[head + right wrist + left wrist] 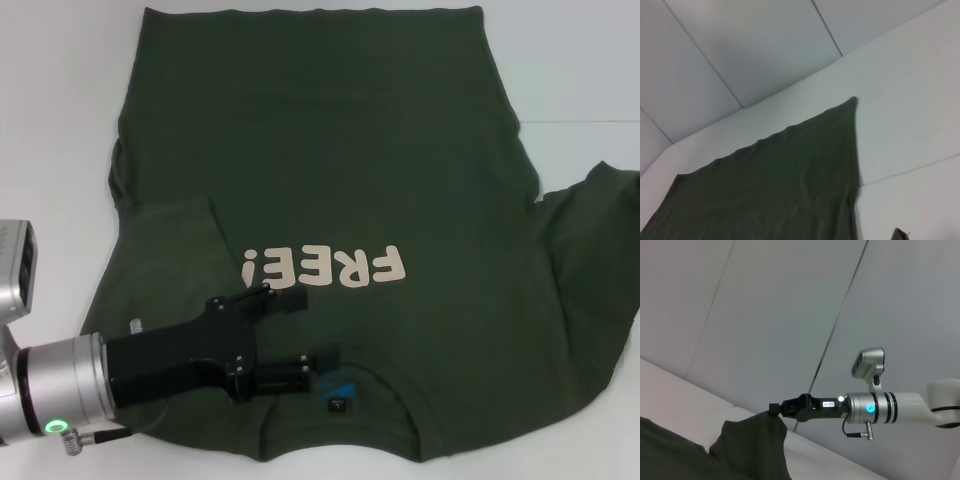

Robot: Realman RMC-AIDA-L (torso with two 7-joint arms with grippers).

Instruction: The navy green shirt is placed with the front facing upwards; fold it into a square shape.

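Beneath the open left claw [303, 329], the navy green shirt [340, 180], collar nearest.

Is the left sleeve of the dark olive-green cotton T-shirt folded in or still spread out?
Folded in. On the dark olive-green cotton T-shirt, the left sleeve lies over the body, beside the open left pincer.

The navy green shirt [330, 180] covers most of the white table [60, 100], leaving bare strips along both sides and the far right corner. The left hand [300, 330], fingers spread, hovers low over the collar area near the lettering, blocking that stretch. The shirt's far half lies unobstructed.
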